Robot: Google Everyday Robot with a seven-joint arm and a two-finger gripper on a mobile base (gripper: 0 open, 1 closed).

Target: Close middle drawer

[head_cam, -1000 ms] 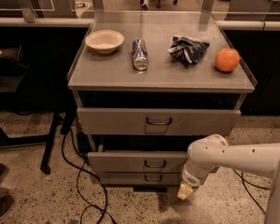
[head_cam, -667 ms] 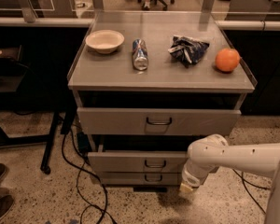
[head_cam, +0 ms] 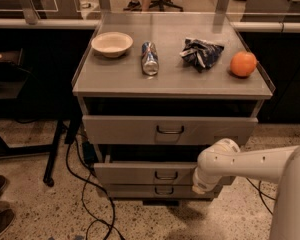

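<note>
The middle drawer (head_cam: 140, 174) is the medium-height grey front with a small dark loop handle (head_cam: 166, 176), below the taller top drawer (head_cam: 130, 129) and above the thin bottom drawer (head_cam: 135, 190). It stands pulled out a little, with a dark gap above it. My white arm (head_cam: 255, 162) reaches in from the right. My gripper (head_cam: 198, 186) is at the arm's end, against the right part of the middle drawer's front, near its lower edge. It holds nothing that I can see.
The top drawer is also pulled out. On the cabinet top (head_cam: 115, 79) lie a white bowl (head_cam: 112, 44), a can on its side (head_cam: 149, 58), a crumpled chip bag (head_cam: 201, 53) and an orange (head_cam: 243, 64). Cables (head_cam: 90, 184) trail on the floor at the left. A dark table leg (head_cam: 55, 149) stands left.
My gripper has moved a little toward the cabinet, at the same height, to the middle drawer's front. The drawers have not visibly moved.
</note>
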